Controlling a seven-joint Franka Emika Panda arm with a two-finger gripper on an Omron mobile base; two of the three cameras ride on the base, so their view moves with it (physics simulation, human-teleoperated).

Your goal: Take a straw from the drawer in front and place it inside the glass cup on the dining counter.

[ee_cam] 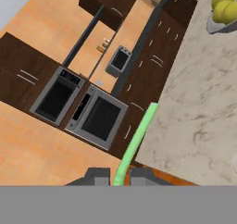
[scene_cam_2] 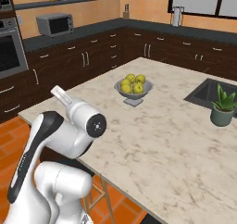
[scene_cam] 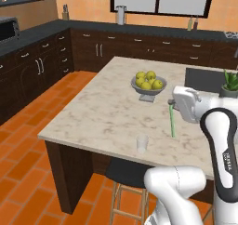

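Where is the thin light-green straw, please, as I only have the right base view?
Observer: In the left base view, the thin light-green straw hangs nearly upright from the tool, above the beige marble-patterned dining counter.
Operator: Is the tool closed on it?
Observer: Yes, the hand view shows its dark fingertips shut on the straw.
Operator: And the glass?
Observer: The small clear glass cup stands near the counter's front edge, left of the straw.

On the beige marble-patterned dining counter (scene_cam: 102, 112), the small clear glass cup (scene_cam: 142, 143) stands near the front edge, with the grey footed bowl of apples (scene_cam: 148, 84) behind it.
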